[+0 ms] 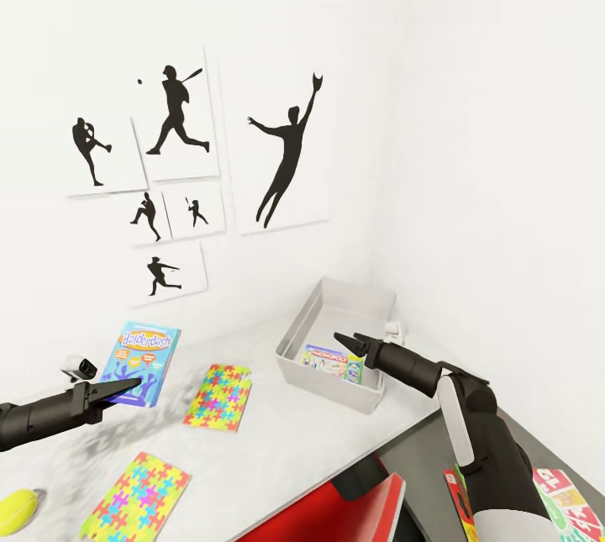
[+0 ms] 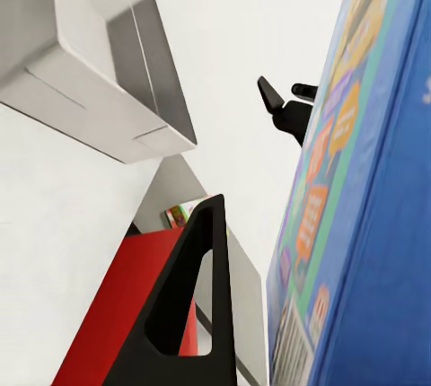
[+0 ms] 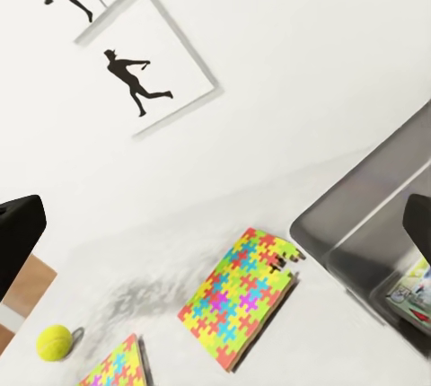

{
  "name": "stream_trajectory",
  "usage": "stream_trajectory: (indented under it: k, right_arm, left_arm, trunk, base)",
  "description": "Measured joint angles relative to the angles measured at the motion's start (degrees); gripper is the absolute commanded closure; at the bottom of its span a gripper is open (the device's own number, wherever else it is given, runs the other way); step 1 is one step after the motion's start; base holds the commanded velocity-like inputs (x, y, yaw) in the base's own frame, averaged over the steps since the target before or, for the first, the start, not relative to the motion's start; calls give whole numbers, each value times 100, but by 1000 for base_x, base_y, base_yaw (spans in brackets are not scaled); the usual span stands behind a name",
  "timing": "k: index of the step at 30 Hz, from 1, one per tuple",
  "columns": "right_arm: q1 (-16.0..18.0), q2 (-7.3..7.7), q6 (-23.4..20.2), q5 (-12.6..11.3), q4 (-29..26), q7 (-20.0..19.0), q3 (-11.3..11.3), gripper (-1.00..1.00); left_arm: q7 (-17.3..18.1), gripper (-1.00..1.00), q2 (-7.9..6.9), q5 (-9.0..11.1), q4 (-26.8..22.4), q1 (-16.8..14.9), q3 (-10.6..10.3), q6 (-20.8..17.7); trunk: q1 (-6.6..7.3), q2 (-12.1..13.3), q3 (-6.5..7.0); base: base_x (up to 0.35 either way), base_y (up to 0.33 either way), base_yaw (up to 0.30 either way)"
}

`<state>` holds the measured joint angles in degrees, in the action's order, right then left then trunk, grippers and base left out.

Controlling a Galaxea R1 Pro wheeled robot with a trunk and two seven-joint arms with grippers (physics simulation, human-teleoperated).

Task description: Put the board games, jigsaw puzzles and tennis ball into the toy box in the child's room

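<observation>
**Blue game box up in the left gripper, one game already in the bin**

The left gripper (image 1: 126, 391) is clamped onto the blue cartoon-printed board game box (image 1: 140, 361), holding it tilted above the light grey speckled table (image 1: 277, 433). The right gripper (image 1: 351, 346) hangs spread open over the light grey topless plastic toy box (image 1: 332, 374), where a white-green game box (image 1: 334, 363) lies inside. Two bright multicoloured jigsaw puzzle sheets (image 1: 220, 395) (image 1: 139, 500) lie flat on the table, and the yellow-green fuzzy tennis ball (image 1: 17, 511) sits near the closer sheet.
</observation>
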<state>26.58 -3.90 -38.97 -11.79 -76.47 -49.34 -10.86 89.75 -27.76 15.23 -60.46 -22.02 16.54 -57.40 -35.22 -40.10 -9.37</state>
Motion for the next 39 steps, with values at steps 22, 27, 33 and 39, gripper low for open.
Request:
stream_trajectory:
  k: [22, 27, 33, 39]
  right_arm:
    - [0, 0, 13, 0, -1, 0, -2, -100]
    - [0, 0, 13, 0, 1, 0, -6, -100]
    - [0, 0, 13, 0, 1, -5, -6, -100]
    - [0, 0, 13, -7, -7, -16, -7, -100]
  left_arm:
    - [0, 100, 0, 0, 0, 0, 1, 5]
    - [0, 100, 0, 0, 0, 0, 4, 8]
    - [0, 100, 0, 0, 0, 0, 4, 7]
    - [0, 100, 0, 0, 0, 0, 3, 5]
  trunk:
    - [1, 0, 0]
    - [0, 0, 0]
    - [0, 0, 0]
    - [0, -1, 0]
  base:
    - [23, 4, 0]
    - [25, 5, 0]
    - [3, 1, 0]
    - [35, 0, 0]
